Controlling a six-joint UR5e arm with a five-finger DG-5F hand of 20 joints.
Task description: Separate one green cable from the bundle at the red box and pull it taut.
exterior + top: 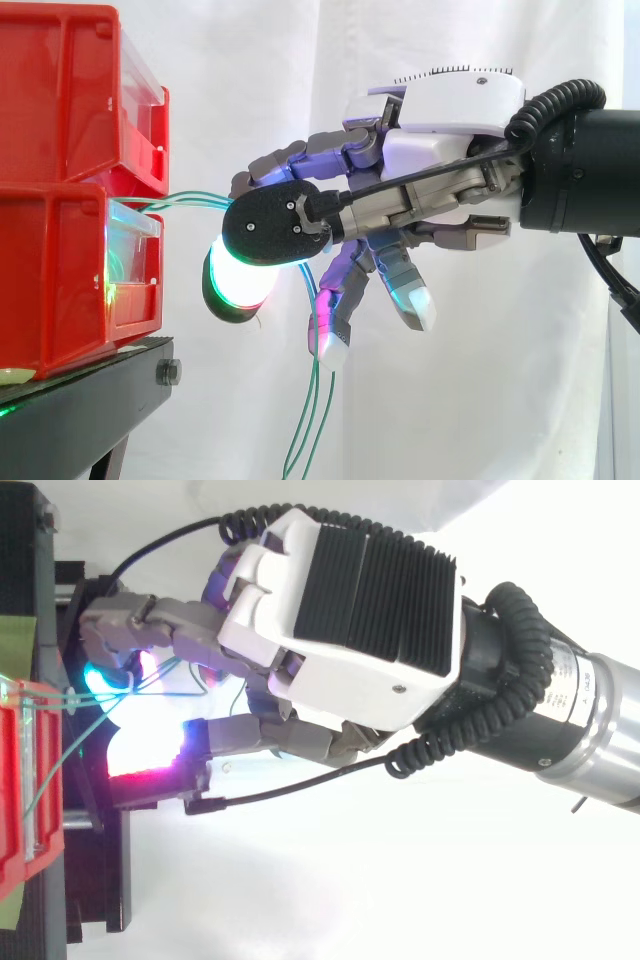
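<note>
Two red bins are stacked at the left, the upper bin on the lower bin. Thin green cables come out between them and run right to my hand, which reaches in from the right. Its fingers are curled over the strands, and the glowing thumb pad sits below and in front of them. Behind the thumb the strands are hidden. Past the hand the cables hang down loose. From above, one strand runs from the red bin to the curled fingers, and another strand sags.
The bins stand on a black stand whose edge ends to the left of the thumb pad. The lower bin has a clear front flap. A white curtain hangs behind everything.
</note>
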